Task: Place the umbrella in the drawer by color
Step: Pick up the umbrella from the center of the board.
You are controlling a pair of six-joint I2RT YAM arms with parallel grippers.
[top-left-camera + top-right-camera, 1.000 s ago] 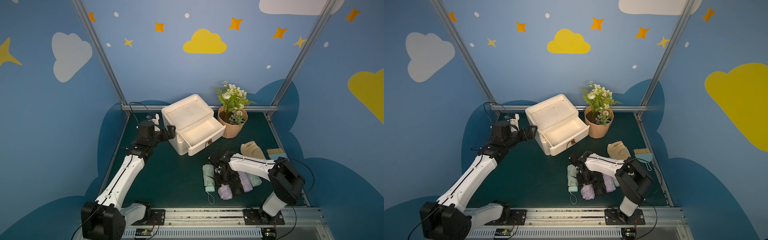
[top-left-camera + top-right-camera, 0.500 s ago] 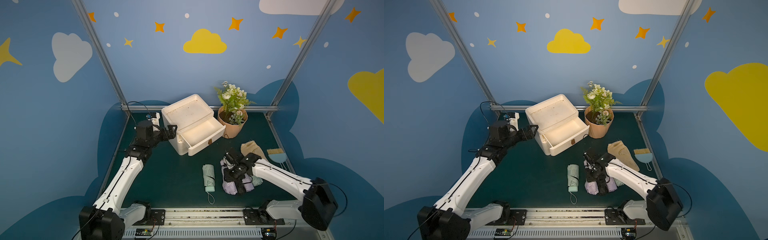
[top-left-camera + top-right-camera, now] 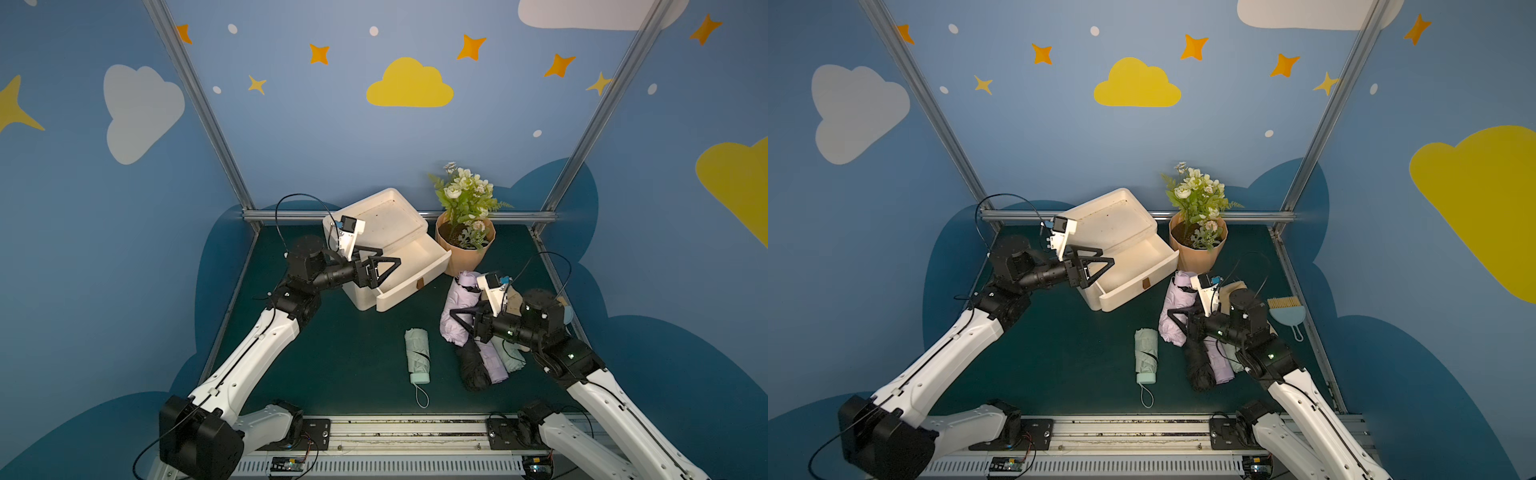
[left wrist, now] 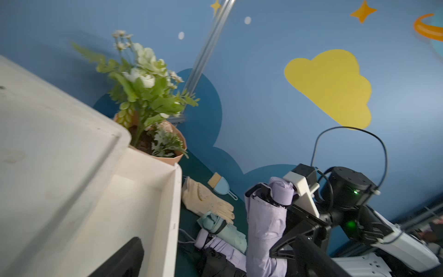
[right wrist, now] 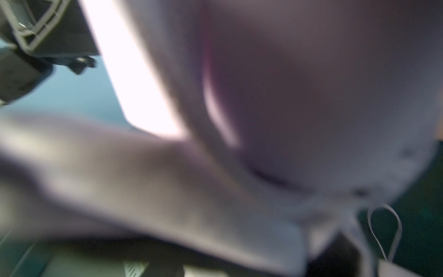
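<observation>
Top views, right gripper (image 3: 456, 326) clamped on lilac umbrella (image 3: 458, 296), left gripper (image 3: 389, 258) spread apart.

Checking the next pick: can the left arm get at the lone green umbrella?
Probably yes. The left gripper is open and empty by the drawer; the green umbrella lies alone, nothing over it, and the right gripper, holding a lilac umbrella, is off to the side.

Noted: lilac umbrella (image 3: 455, 299), mint-green umbrella (image 3: 417, 353), black umbrella (image 3: 473, 370); drawer (image 3: 399, 293) cream-white; tabletop (image 3: 353, 353) dark green; walls (image 3: 311, 137) painted blue, yellow clouds (image 3: 409, 85), orange stars (image 3: 319, 54).
</observation>
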